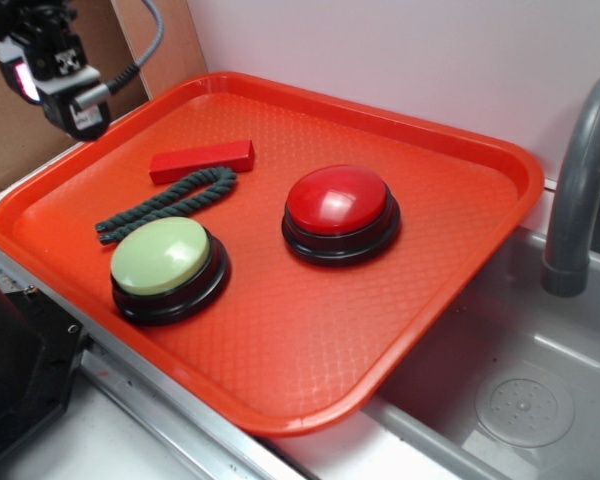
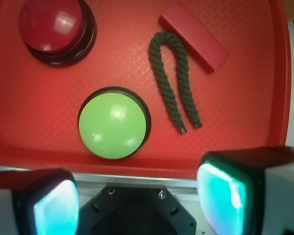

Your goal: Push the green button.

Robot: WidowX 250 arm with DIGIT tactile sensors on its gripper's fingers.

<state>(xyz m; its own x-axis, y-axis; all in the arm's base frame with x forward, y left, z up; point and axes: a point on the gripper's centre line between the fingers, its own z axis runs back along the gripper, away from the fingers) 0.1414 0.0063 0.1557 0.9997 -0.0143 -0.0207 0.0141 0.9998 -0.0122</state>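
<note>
Green button sits on the red tray, below and ahead of the pincer, a little to the left of the midline between its two fingertips in the wrist view and well apart from them. Its pale-green dome rests on a glossy black round base, near the tray's front rim.

In the exterior view the pincer hangs high at the upper left, clear of everything, with a grey cable running up from it. The wrist camera looks down across the tray. The two fingers are spread wide with nothing between them, their inner pads glowing teal.

The tray holds four things. Beyond the green button and further left from the pincer stands the red button, also on a black base. Ahead and slightly right lies a dark green rope folded into a U, its two ends pointing back toward the pincer. Just beyond the rope lies a red block, set diagonally.

The tray rests partly over a grey sink with a grey faucet.
</note>
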